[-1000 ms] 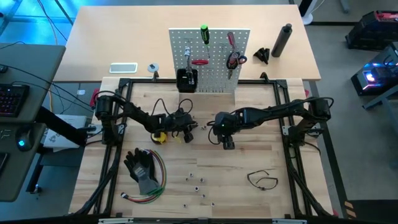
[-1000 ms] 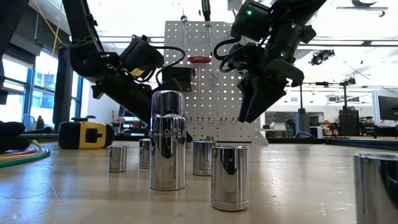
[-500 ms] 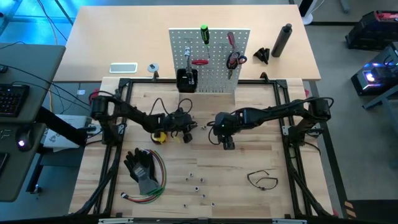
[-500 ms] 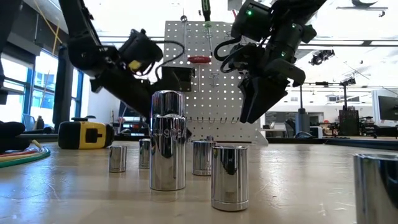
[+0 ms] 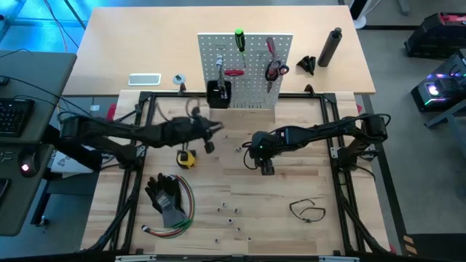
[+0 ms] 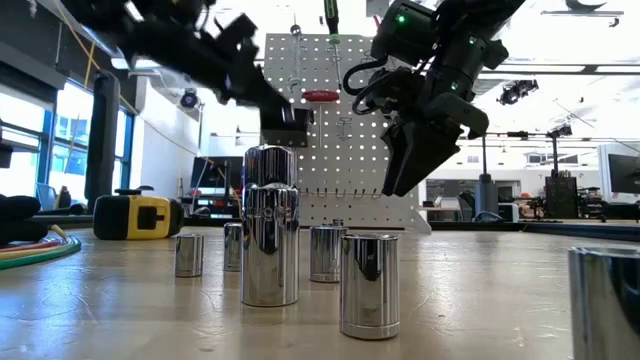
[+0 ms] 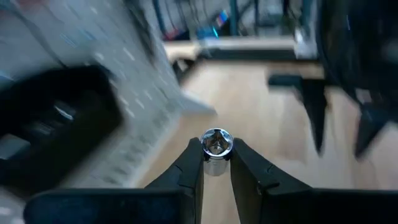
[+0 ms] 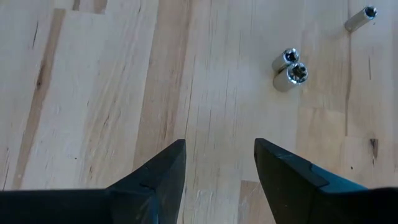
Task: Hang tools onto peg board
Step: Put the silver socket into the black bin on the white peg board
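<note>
The white peg board (image 5: 246, 69) stands at the table's far side with a black bin (image 5: 218, 93) on its front. A green screwdriver (image 5: 239, 40), red-handled tools (image 5: 274, 69) and a wrench hang on it. My left gripper (image 5: 213, 129) is raised in front of the bin (image 7: 56, 130), shut on a small silver socket (image 7: 216, 152). My right gripper (image 5: 265, 167) hangs open above bare wood near the table's middle (image 8: 219, 155). Three sockets (image 8: 290, 70) lie beyond its fingers. A yellow tape measure (image 5: 187, 157) and a pair of black-framed glasses (image 5: 307, 209) lie on the table. My left gripper pinches the socket's side walls (image 7: 214, 165) between the free ends of its two fingers. The fingers come nearly level from the table's left side and point right, across the front of the peg board. The socket is lifted clear, its open end (image 7: 216, 140) showing above the fingertips.
Several small sockets (image 5: 229, 211) are scattered at the near middle and stand close before the low camera (image 6: 270, 225). Black gloves (image 5: 166, 195) with coloured wires lie near left. Behind the board are a dark bottle (image 5: 330, 47) and a phone (image 5: 144, 79).
My left gripper has risen from the table beside the tape measure, carrying the socket clear, and has gone toward the far edge and the peg board's bin. Its fingers have tipped closer to level. The tape measure has stayed where it was.
</note>
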### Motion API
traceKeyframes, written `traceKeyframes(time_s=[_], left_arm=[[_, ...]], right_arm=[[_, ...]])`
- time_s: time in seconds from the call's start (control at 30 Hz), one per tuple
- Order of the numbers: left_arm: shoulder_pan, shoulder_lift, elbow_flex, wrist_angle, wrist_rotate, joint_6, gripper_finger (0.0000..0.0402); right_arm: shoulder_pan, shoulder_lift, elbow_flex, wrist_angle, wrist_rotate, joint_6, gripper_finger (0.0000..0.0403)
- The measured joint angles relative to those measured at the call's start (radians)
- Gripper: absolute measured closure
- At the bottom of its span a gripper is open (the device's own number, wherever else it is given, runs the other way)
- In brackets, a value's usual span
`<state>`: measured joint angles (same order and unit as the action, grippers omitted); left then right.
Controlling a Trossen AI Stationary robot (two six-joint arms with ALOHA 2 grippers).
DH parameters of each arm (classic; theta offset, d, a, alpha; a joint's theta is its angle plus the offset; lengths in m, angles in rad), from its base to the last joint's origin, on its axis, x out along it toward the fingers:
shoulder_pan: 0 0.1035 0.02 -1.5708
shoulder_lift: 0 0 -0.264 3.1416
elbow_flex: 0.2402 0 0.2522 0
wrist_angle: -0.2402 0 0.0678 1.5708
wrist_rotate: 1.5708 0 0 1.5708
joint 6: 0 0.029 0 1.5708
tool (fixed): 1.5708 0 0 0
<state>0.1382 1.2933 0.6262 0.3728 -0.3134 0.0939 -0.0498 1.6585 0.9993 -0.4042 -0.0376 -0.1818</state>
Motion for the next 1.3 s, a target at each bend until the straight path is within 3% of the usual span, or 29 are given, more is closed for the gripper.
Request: traceKeyframes(time_s=[0.13,0.27,0.53,0.73,0.93,1.13,1.3], left_arm=[[0.037,-0.104,0.022,-0.030,-0.029,0.062,0.0355],[0.083,-0.132,0.102,-0.088,-0.036,0.141,0.0355],[0.205,-0.029,0.281,-0.269,-0.040,0.215,0.0355],[0.258,0.072,0.345,-0.345,-0.014,0.209,0.0351],[0.268,0.121,0.373,-0.364,-0.010,0.180,0.0306],[0.268,0.106,0.375,-0.362,-0.026,0.172,0.0256],[0.252,0.075,0.375,-0.405,-0.024,0.160,0.0237]], right_arm=[[0.000,0.000,0.000,0.010,0.000,-0.001,0.0217],[0.000,0.000,0.000,0.023,0.000,-0.001,0.0217],[0.000,0.000,0.000,0.030,0.000,0.017,0.0217],[0.000,0.000,0.000,0.030,0.000,0.010,0.0217],[0.000,0.000,0.000,0.042,0.000,0.000,0.0217],[0.000,0.000,0.000,0.058,0.000,-0.002,0.0217],[0.000,0.000,0.000,0.064,0.000,0.001,0.0217]])
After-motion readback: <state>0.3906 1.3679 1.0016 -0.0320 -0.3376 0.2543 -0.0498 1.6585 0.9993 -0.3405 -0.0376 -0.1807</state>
